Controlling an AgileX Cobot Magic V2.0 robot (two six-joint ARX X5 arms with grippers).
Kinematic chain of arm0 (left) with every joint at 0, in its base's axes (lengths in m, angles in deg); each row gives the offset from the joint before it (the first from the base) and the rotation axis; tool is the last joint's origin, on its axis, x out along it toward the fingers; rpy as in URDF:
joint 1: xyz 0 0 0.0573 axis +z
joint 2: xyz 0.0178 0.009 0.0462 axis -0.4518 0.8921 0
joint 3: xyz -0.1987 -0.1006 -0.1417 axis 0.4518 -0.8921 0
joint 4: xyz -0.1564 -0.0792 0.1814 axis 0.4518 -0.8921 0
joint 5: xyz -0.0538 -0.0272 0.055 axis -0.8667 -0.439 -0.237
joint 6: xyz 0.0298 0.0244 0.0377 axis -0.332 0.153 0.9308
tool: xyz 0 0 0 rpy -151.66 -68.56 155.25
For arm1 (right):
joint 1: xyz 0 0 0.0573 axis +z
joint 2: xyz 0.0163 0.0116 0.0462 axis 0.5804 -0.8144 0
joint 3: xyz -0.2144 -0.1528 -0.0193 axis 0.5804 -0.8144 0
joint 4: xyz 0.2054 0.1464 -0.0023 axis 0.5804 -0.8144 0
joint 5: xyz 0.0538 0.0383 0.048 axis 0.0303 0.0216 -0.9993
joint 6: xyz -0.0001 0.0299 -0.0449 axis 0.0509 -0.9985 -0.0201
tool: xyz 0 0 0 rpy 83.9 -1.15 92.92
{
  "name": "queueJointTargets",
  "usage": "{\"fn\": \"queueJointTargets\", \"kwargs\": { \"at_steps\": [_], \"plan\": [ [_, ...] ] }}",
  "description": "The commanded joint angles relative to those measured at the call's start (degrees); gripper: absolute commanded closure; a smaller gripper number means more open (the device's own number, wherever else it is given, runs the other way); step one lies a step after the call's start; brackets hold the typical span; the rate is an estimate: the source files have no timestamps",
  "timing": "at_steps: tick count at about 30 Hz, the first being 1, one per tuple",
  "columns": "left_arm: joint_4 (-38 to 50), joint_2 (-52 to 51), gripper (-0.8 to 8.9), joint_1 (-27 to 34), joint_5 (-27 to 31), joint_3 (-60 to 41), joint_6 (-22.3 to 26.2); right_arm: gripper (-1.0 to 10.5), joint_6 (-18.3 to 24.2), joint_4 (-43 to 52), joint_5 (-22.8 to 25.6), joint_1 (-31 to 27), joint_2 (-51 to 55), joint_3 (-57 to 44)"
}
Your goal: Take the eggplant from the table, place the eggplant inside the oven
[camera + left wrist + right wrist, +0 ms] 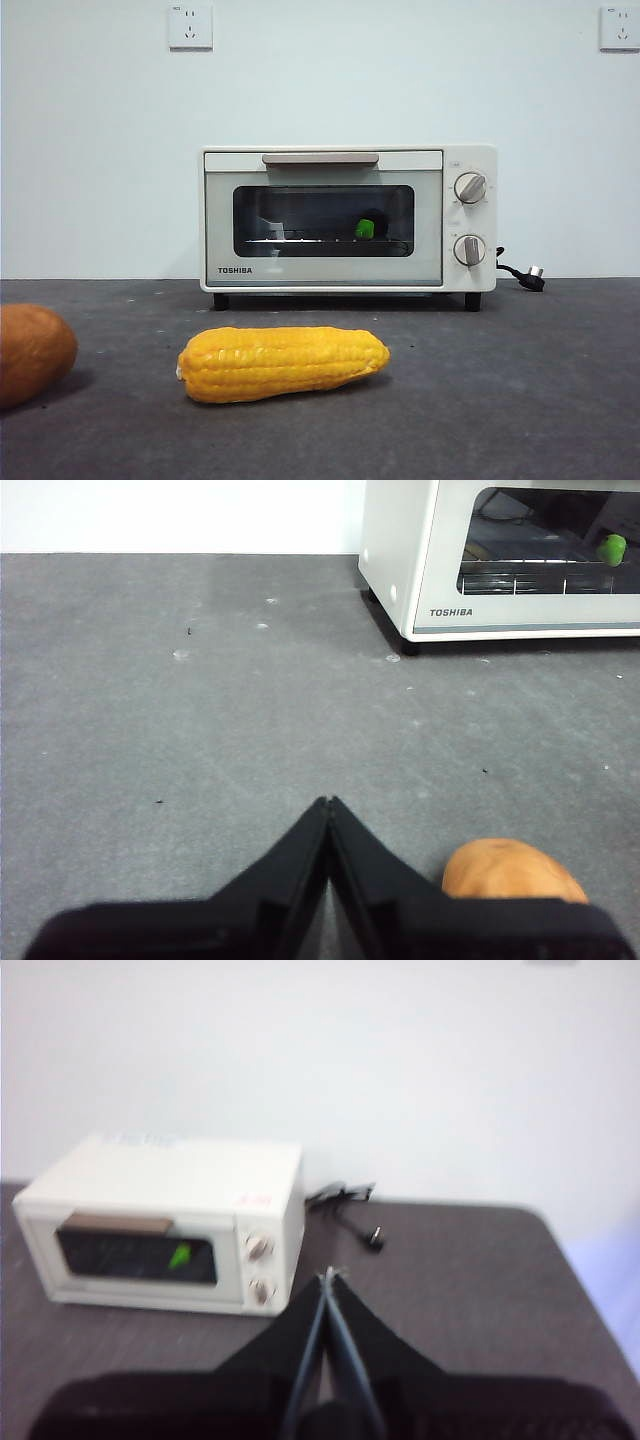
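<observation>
We find the eggplant (365,229) already inside the oven (348,218): only its green stem end shows through the dark glass, resting on the wire rack (300,241) toward the knob side. The purple body is too dark behind the glass to make out. The door (323,216) is shut, its bar handle (320,159) flush at the top, and the two knobs (470,187) sit in their column beside it.

On the table (520,400) in front of the oven lies a corn cob (283,363), well apart from the door, and a round orange-brown vegetable (32,352) sits at the edge of the front view. A power plug (533,277) lies loose on the table beside the oven.

Neither arm is at work. The left gripper (329,802) has its jaws pressed together with nothing between them, low over the table just beside the orange-brown vegetable. The right gripper (329,1275) is likewise closed and empty, held high and well back from the oven.

We judge the placing step done. Little is left for the next move beyond keeping both arms clear of the oven.
</observation>
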Motion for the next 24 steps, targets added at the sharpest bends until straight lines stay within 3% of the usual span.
{"fn": "queueJointTargets", "kwargs": {
  "at_steps": [1, 12, 17, 24],
  "plan": [
    [0.33, 0.0, 8.17, -0.11, -0.15, -0.52, -0.48, 9.5, 0.35, 4.5, -0.04, -1.11, 3.37, -6.1],
    [0.33, 0.02, 8.17, -0.11, -0.15, -0.52, -0.48, 9.5, -0.68, 24.0, -0.11, -4.35, 17.07, -38.34],
    [0.33, 0.02, 8.17, -0.11, -0.15, -0.52, -0.48, 9.5, -3.87, 32.04, -0.09, -4.35, 22.53, -53.24],
    [0.33, 0.02, 8.17, -0.11, -0.15, -0.52, -0.48, 9.5, -4.9, 36.57, -0.11, -4.33, 30.08, -68.52]
  ]
}}
